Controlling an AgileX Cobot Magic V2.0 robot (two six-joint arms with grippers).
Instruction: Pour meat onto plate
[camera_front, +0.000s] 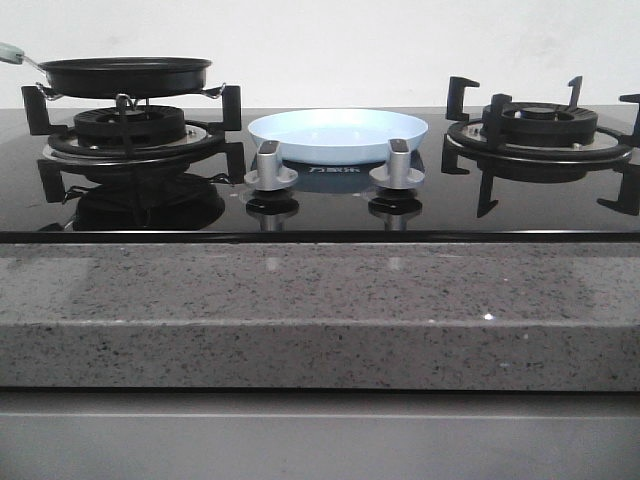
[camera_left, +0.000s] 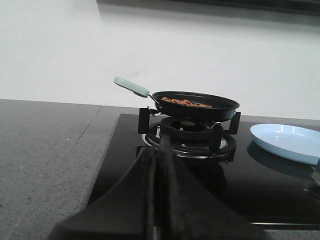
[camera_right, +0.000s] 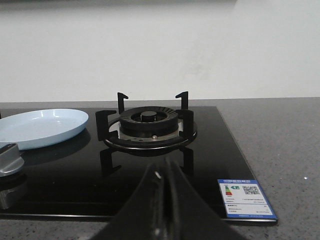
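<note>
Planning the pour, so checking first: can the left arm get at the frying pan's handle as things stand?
Probably yes. The pale green handle sticks out from the frying pan on the left burner, toward the bare counter side, with nothing around it. The left gripper faces it, fingers shut, so it must open first.

Speckled countertop under black hob

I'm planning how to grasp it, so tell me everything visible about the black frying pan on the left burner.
The black frying pan is round and shallow, dark and matte like non-stick metal, with a pale mint-green handle angled up and away to the left. It sits level on the black grate of the left burner, touching only the grate's prongs. Inside lies a loose layer of reddish-brown meat pieces. Neither gripper touches it; the pale light-blue plate lies apart, to its right.
</note>
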